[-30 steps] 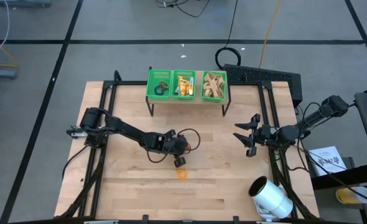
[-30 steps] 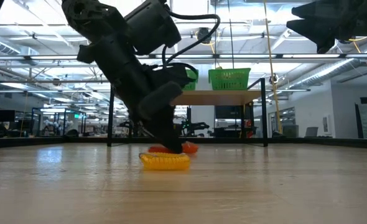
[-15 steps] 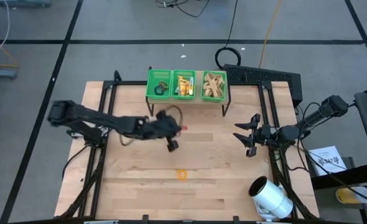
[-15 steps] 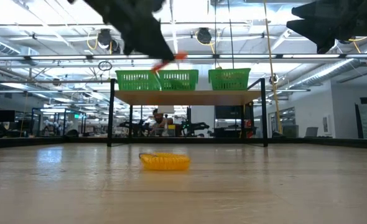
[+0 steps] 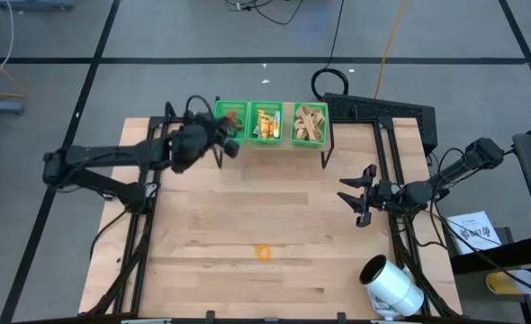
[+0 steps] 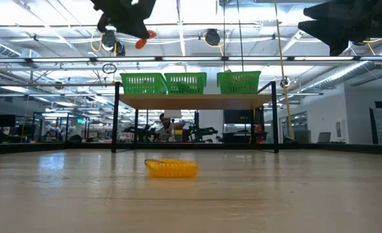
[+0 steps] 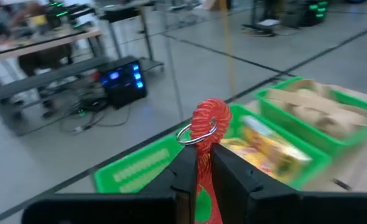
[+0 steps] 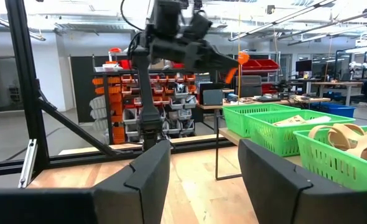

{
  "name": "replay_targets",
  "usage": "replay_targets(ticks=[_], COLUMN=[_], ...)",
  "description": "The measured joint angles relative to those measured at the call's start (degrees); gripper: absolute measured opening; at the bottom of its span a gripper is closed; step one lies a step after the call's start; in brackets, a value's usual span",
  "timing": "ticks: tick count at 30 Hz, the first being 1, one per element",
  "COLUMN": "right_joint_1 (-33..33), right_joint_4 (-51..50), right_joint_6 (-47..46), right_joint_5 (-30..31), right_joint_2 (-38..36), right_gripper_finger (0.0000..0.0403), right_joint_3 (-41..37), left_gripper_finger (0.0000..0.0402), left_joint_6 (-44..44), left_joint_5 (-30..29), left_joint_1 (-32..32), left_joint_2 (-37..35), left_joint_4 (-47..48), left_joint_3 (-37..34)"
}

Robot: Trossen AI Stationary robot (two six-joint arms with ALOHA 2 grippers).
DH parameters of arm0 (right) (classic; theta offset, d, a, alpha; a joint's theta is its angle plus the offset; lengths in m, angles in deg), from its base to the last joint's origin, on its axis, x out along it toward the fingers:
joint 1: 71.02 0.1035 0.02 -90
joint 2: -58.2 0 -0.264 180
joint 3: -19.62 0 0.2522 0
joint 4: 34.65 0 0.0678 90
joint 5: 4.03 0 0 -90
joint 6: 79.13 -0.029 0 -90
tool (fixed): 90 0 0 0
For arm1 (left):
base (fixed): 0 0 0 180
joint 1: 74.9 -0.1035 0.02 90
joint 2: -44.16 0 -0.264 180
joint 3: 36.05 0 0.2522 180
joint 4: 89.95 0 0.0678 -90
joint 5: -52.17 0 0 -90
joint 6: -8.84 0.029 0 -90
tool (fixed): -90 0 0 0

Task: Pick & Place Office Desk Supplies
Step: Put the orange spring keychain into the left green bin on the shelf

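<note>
My left gripper (image 5: pixel 231 144) hangs high over the near edge of the left green bin (image 5: pixel 230 121), shut on a red spiral coil (image 7: pixel 208 124) that carries a small metal ring. The same coil shows orange-red in the low view (image 6: pixel 144 39). A yellow spiral coil (image 5: pixel 263 253) lies flat on the wooden table (image 6: pixel 171 168). My right gripper (image 5: pixel 360 198) waits open above the table's right side, touching nothing. My left gripper pinches the red coil's lower stretch (image 7: pixel 203 163) between its two fingers. The coil's upper loops and the metal ring (image 7: pixel 193 134) stick out past the fingertips. The coil is lifted clear, high above the table, over the left bin.
Three green bins stand in a row on a raised black rack at the far edge: the left one, the middle one (image 5: pixel 266 121) with yellow pieces, and the right one (image 5: pixel 310 124) with tan loops. A large white cylinder (image 5: pixel 391 286) lies at the table's near right corner.
My left gripper has risen from the table beside the yellow coil, carrying the red coil lifted clear, and has swung toward the far edge and left to the left green bin. The yellow coil has stayed where it was.
</note>
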Motion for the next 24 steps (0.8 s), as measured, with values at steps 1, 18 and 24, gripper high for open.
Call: replay_targets(ticks=[1, 18, 24], right_joint_1=[0.0, 0.0, 0.0], right_joint_4=[-0.02, -0.04, -0.04], right_joint_6=[0.0, 0.06, 0.16], right_joint_5=[0.0, 0.0, 0.0], right_joint_2=[-0.02, 0.0, -0.02], right_gripper_finger=[0.0183, 0.0183, 0.0183], right_joint_3=[0.0, 0.0, 0.0], left_gripper_finger=[0.0044, 0.0047, 0.0055], left_joint_6=[-0.22, -3.78, -4.17], left_joint_5=[0.39, 11.62, 11.91], left_joint_1=[-1.58, -15.47, -15.63], left_joint_2=[0.08, 7.16, 7.16], left_joint_4=[0.1, 0.01, -0.14], left_joint_3=[0.0, 0.02, 0.02])
